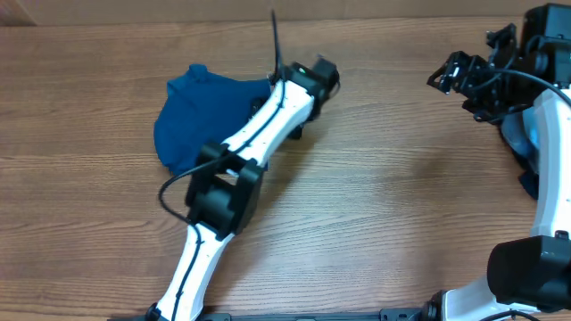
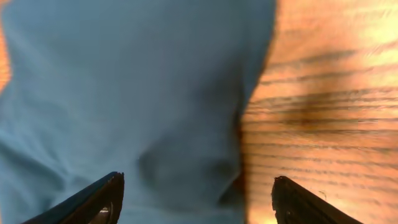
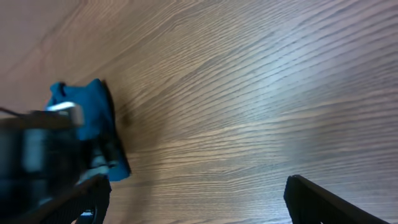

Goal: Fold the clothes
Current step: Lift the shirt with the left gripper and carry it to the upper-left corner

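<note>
The blue shirt (image 1: 201, 111) lies bunched on the surface (image 1: 401, 205), directly beneath the spread left end effector (image 2: 198, 193), which pinches nothing. The right end effector (image 3: 198, 199), also spread, hangs well apart.

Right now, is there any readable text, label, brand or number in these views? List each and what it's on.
No readable text in any view.
Blue shirt: plain, no print or tag showing.
Table: wood grain only.
Left arm and right arm: no legible markings; the close-ups are too blurred to tell.
</note>
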Robot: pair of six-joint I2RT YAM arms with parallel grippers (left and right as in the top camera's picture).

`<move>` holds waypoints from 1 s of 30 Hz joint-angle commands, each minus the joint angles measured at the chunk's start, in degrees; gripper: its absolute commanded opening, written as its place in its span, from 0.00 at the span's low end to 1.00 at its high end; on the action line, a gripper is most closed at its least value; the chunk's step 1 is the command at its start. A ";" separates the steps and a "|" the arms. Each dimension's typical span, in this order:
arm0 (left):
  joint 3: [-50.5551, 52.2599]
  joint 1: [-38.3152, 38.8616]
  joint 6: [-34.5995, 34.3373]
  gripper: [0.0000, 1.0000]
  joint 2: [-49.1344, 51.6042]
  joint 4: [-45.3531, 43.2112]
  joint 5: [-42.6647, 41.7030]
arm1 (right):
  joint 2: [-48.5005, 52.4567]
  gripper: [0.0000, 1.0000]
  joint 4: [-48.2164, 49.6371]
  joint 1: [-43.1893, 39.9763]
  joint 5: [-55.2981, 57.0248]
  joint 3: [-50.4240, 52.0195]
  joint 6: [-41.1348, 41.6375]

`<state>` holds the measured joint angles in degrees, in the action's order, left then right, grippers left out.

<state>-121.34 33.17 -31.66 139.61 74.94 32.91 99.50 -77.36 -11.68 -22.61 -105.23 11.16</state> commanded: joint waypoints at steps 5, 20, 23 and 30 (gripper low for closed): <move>-0.55 1.36 -5.73 0.80 5.64 -0.02 6.69 | -0.61 0.93 -1.29 -1.16 -2.58 -1.68 -1.75; -0.70 -1.20 -6.71 0.82 6.38 1.05 14.29 | -0.61 0.88 -1.66 -1.16 -2.58 -1.68 -2.27; -0.70 -2.29 -6.64 0.82 6.97 0.81 14.19 | -0.61 0.88 -1.66 -1.16 -2.58 -1.68 -2.27; -0.70 -2.60 -2.58 0.80 10.60 1.64 17.09 | -0.61 0.88 -1.64 -1.16 -2.58 -1.68 -2.25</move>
<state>-121.64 31.03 -36.29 145.71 76.05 46.30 99.50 -79.09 -12.93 -24.67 -105.23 9.34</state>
